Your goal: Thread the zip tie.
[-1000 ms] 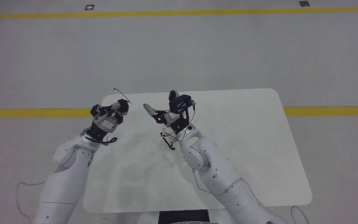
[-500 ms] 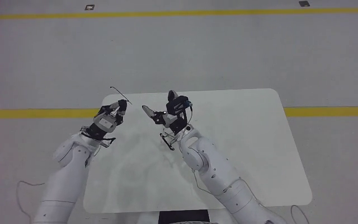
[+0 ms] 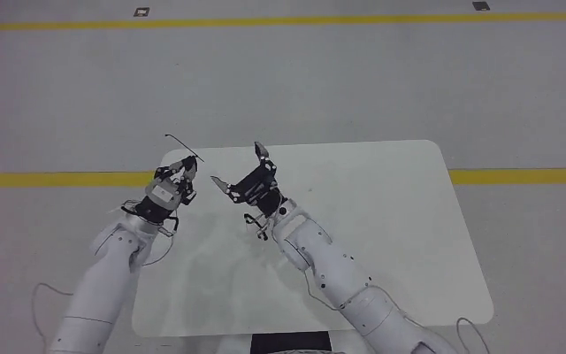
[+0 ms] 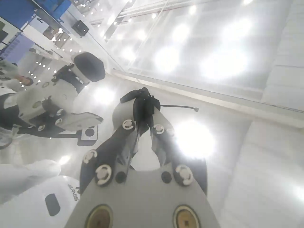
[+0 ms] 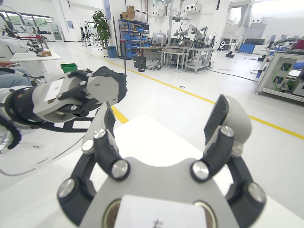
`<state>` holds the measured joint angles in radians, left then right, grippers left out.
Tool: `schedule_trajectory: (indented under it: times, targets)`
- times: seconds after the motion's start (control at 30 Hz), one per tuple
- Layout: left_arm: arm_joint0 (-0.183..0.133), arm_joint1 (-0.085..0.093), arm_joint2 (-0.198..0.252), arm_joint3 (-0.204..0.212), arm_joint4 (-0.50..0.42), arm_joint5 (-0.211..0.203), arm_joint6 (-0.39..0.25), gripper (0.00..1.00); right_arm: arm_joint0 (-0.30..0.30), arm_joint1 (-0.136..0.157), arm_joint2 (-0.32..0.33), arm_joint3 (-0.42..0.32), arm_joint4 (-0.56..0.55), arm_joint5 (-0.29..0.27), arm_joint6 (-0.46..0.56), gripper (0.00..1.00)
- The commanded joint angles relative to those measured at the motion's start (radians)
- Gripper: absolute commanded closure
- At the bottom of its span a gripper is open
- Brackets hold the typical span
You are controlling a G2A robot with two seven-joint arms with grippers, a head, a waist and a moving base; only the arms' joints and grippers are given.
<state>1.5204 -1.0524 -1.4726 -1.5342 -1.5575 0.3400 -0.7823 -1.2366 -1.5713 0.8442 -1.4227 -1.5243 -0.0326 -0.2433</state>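
Left gripper [image 3: 188, 165] is up over the bench's [image 3: 371, 230] far left corner, fingers pressed together and pinching the zip tie [image 3: 182, 147] right at their tips. Only one end of the thin black strap is caught between the pads; the rest runs free beyond the fingertips, nothing else touching it. From above, its long axis is a diagonal: it leaves the fingers and points away from the robot and toward its left, out past the bench's edge over the floor. In the left wrist view the zip tie [image 4: 178, 106] juts sideways out of the closed left gripper [image 4: 143, 103], straight, with a small thicker bit at the free end. Seen from the right wrist, the strap [image 5: 125, 58] shows as a thin dark line close to upright, rising out of the left gripper [image 5: 121, 88].

Right gripper [image 3: 239, 166] hangs just beside the left one, over the bench, fingers spread wide with nothing between them. Its ribbed pads [image 5: 215, 117] face each other across an open gap, the near finger close to the left gripper but apart from the strap
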Motion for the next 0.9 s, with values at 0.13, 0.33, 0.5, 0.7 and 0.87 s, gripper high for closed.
schedule_trajectory:
  times: [0.13,0.33,0.5,0.7,0.87]
  targets:
    - [0.000,-0.001,-0.001,0.000,0.002,0.000,0.000,1.00,0.000,0.002,-0.007,-0.005,-0.045,0.009,0.030,0.00]
    - [0.000,-0.001,-0.001,0.000,0.002,0.000,0.000,1.00,0.089,0.022,-0.105,0.035,-0.046,0.104,0.021,0.26]
    - [0.000,-0.001,-0.001,0.000,0.002,0.000,0.000,1.00,0.142,0.034,-0.174,0.069,-0.046,0.176,0.007,0.61]
    - [0.000,-0.001,-0.001,0.000,0.002,0.000,0.000,1.00,0.157,0.031,-0.199,0.084,-0.046,0.198,0.012,0.70]
    - [0.000,-0.001,-0.001,0.000,0.002,0.000,0.000,1.00,0.162,0.025,-0.205,0.096,-0.046,0.190,0.013,0.69]
